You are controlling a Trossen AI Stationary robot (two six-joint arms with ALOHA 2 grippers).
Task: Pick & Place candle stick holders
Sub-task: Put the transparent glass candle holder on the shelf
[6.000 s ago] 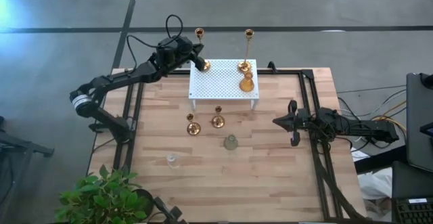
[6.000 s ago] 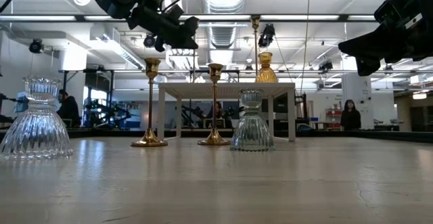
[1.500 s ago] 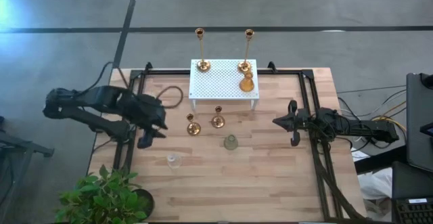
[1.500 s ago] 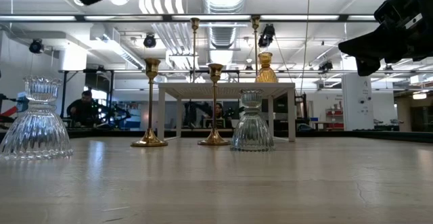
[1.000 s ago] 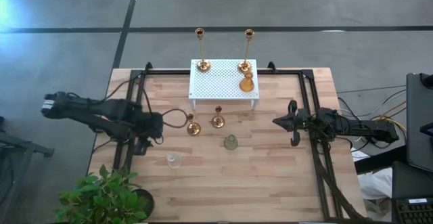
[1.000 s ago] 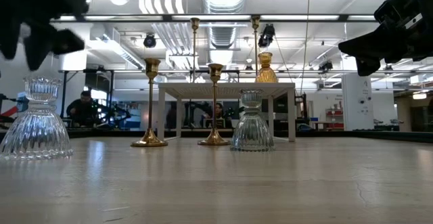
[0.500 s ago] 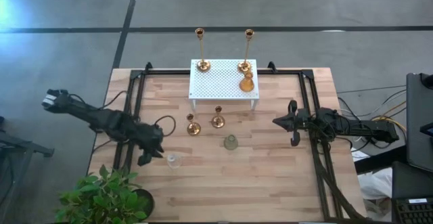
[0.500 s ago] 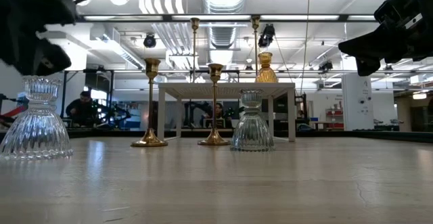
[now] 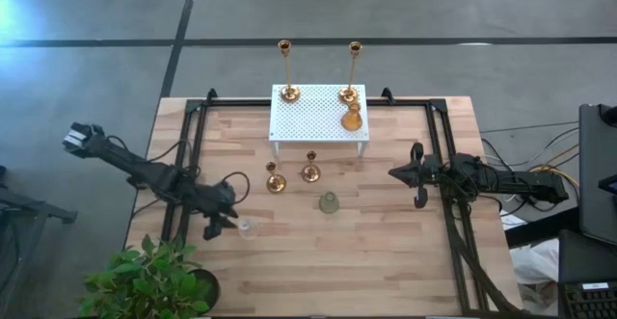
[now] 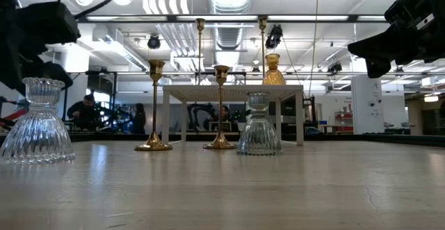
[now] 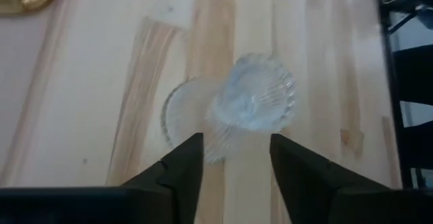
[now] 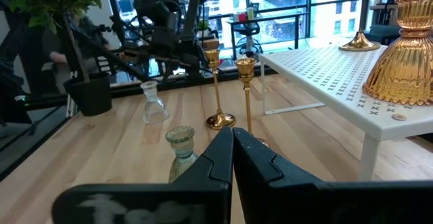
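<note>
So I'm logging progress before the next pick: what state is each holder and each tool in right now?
Left tool: open, above the clear glass holder, not gripping.
Clear glass holder: upright on the table.
Grey-green glass holder: upright on the table.
Two short brass holders: upright on the table.
Two tall brass sticks: upright on the white stand.
Amber glass holder: upright on the stand.
Right tool: shut, empty, waiting at the table's right.

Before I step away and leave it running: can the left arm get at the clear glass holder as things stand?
Probably yes. The left claw hangs just above the clear holder, open, and nothing stands between them; the short brass holders sit well off to one side.
</note>
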